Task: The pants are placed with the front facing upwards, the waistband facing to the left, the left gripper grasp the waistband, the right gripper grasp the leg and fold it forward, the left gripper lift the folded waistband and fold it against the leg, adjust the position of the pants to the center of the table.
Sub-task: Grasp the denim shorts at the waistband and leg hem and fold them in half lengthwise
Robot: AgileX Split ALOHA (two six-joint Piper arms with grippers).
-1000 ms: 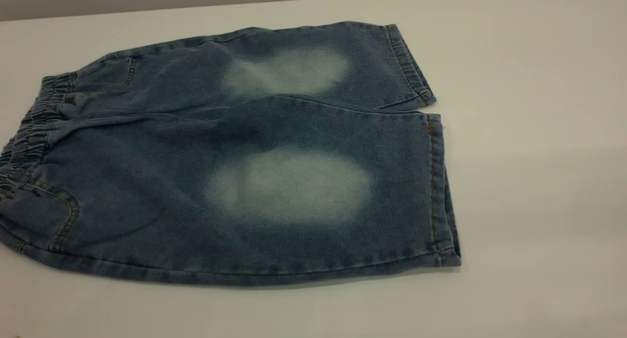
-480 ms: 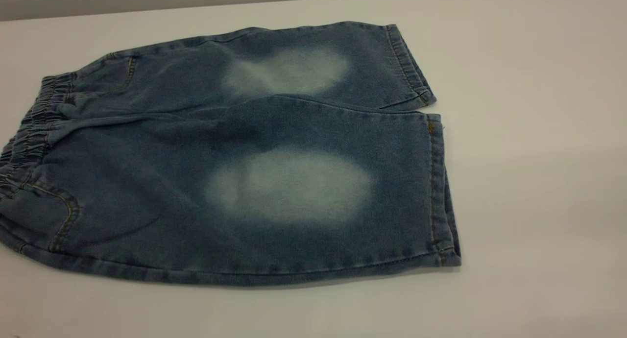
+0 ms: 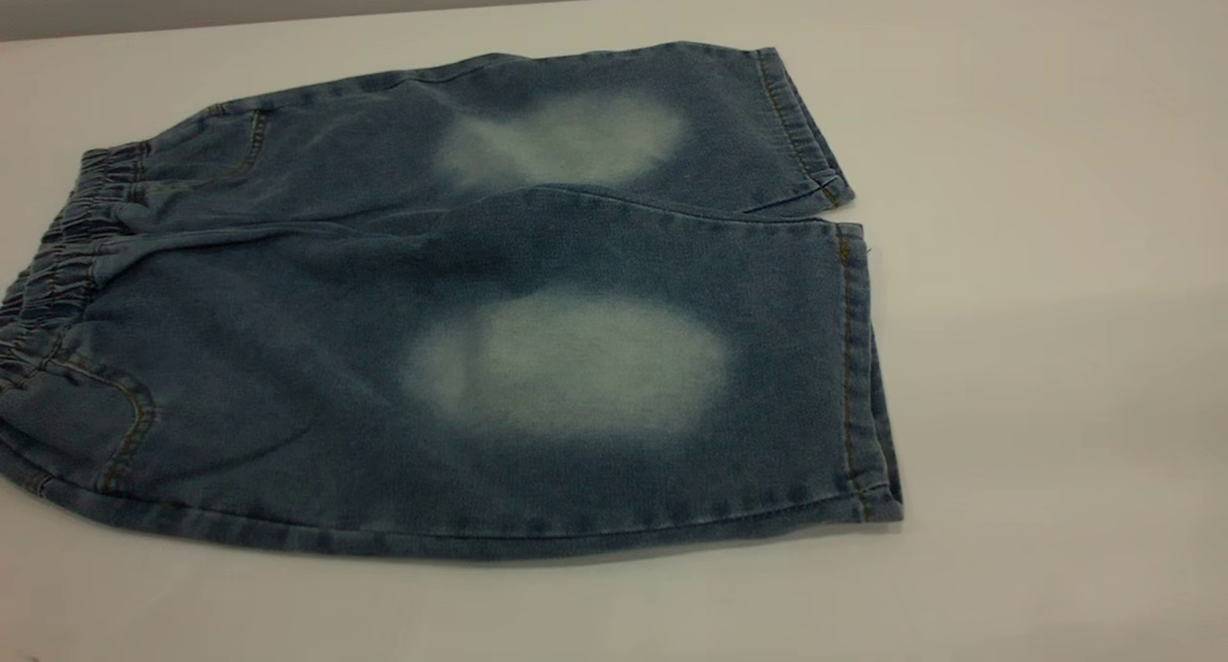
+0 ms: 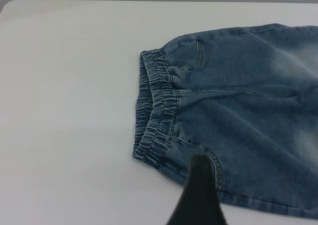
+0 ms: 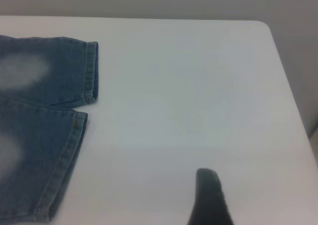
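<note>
both grippers (image 4: 198,195) (image 5: 208,197) hover (one finger visible).

pants (image 3: 460,297) flat on table (image 3: 1036,259), waistband (image 3: 58,249) left

white table (image 3: 1036,163), denim pants (image 3: 460,297) lying flat on it, waistband (image 3: 58,259) leftward

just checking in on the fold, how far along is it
Done: only the layout. The pants lie flat and unfolded on the table, waistband to the left. In hand: nothing gripped; the left gripper hangs near the waistband, the right gripper over bare table. Left: both folds and centering.
</note>
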